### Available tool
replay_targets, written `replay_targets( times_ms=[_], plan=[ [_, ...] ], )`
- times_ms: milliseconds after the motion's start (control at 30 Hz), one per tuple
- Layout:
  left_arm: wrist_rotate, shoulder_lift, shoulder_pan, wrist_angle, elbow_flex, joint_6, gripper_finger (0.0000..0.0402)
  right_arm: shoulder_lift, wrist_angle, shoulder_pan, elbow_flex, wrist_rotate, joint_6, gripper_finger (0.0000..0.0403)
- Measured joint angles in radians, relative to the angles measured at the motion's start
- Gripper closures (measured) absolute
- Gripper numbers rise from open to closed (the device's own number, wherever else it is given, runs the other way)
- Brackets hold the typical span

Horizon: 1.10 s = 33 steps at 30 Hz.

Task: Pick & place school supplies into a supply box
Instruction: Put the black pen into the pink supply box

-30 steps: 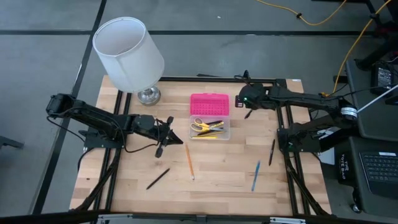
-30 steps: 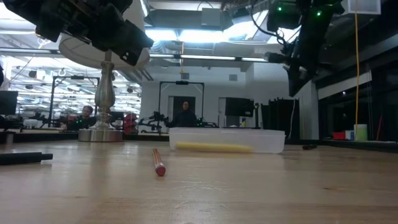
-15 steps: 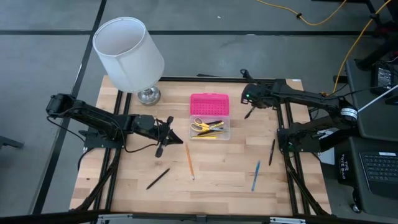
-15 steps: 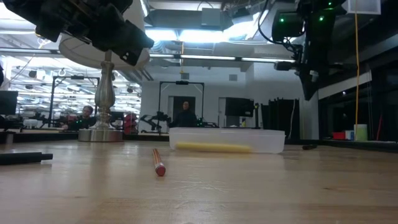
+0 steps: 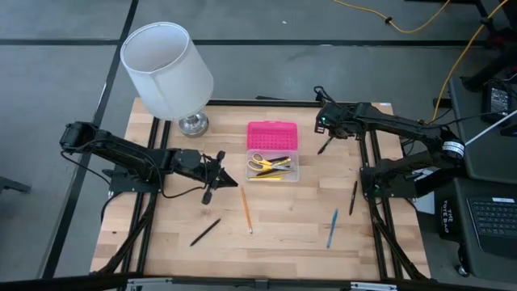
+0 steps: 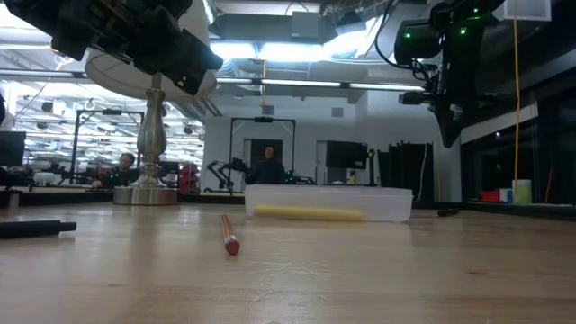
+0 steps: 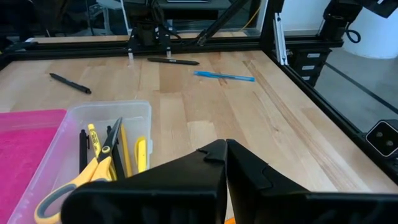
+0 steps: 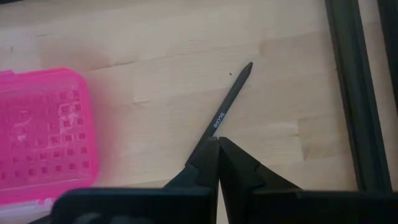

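**Right arm is hovering empty over a black pen near the box's far corner**

The right gripper (image 5: 326, 142) is drifting further toward the table's right rail than it was a second ago, its fingers pinched tight on nothing, above a thin black pen (image 8: 230, 99) that is lying on the table past the tips. Over that second it has slid away from the pink lid (image 5: 272, 135) rather than toward it, so the pen is not yet heading into the supply box (image 5: 272, 167); by this reading the delivery is still to come. The left gripper (image 5: 212, 176) is hovering unmoved just left of the box, fingers closed and holding nothing.

The box is sitting open at mid-table, already holding the yellow-handled scissors (image 5: 260, 162) and several pens. An orange pencil (image 5: 245, 209), two black pens (image 5: 205, 232), a blue pen (image 5: 332, 229) and a dark pen (image 5: 353, 197) are still lying loose on the table (image 5: 283, 234).

Only the right wrist view is showing the pen under the gripper clearly; from overhead it is a thin dark sliver. The low view alone is confirming that the right gripper is hanging high above the table.
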State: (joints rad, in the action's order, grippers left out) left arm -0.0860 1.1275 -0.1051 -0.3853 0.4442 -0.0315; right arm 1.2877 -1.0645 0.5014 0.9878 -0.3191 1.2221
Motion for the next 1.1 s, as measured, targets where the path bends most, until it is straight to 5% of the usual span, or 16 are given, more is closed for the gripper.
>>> replay_targets(
  times_ms=[400, 667, 1100],
  plan=[
    [0.0, 0.0, 0.0, 0.0, 0.0, 0.0, 0.04, 0.0, 0.002, 0.0, 0.0, 0.0, 0.002, 0.032],
    [-0.002, 0.0, 0.0, 0.001, 0.0, 0.0, 0.0396, 0.005, 0.009, 0.0, -0.004, -0.001, 0.071, 0.0309],
    [-0.001, 0.0, 0.0, 0.0, 0.0, 0.0, 0.0396, 0.007, 0.335, 0.041, -0.255, 0.076, 0.135, 0.0309]
  ],
)
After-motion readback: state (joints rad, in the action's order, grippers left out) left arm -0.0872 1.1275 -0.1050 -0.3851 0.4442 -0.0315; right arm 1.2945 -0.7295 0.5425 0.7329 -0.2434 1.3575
